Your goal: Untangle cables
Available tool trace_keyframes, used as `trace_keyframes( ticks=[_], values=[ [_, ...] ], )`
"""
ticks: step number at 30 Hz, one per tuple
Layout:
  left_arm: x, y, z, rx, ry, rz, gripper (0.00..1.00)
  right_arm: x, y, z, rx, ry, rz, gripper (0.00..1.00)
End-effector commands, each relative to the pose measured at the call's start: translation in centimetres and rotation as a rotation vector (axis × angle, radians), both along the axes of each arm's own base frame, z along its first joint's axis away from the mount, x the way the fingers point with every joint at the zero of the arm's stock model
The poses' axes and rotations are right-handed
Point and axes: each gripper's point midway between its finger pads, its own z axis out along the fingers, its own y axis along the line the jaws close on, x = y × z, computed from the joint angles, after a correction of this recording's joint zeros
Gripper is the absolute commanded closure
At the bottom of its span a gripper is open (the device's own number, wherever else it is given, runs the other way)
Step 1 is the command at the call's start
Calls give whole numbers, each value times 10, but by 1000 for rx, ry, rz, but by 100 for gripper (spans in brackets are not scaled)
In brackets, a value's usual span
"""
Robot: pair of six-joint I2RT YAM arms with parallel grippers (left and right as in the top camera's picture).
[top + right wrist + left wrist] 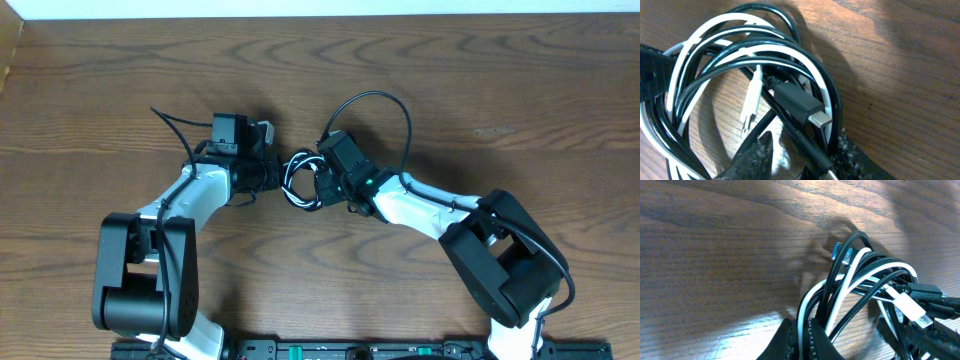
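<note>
Two claws flank the cables [300,178]: left claw [801,342] clenched, seemingly on white cord [805,305]; right claw [800,155] half-open astride black cord [805,147].

Open table [500,80] all around (cables [296,178] clog the middle).
</note>
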Motion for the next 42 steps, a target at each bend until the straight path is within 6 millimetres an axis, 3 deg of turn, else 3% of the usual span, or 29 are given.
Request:
trace_keyframes(
  ticks=[1, 16, 19, 21, 33, 35, 37, 42],
  values=[
    [-9, -9, -4, -33, 16, -46, 92, -4, -3, -12, -30, 16, -17, 69],
    [-9, -10, -4, -33, 16, -47, 92, -4, -6, -13, -36, 19, -32, 64],
    [-9, -10, -4, -33, 15, -47, 92, -5, -6, -13, -38, 23, -32, 77],
    [-8, -9, -4, -34, 13, -47, 92, -5, -6, -13, -39, 23, -33, 80],
    [-8, -9, -4, -34, 12, -46, 92, -4, -7, -13, -40, 24, -35, 71],
    [-8, -9, -4, -34, 12, -46, 92, -4, -7, -13, -40, 24, -35, 81],
    [-8, -9, -4, -34, 12, -46, 92, -4, -8, -13, -40, 26, -37, 99],
    [-7, -10, -3, -34, 9, -46, 92, -4, -9, -12, -40, 29, -37, 99]
  ],
)
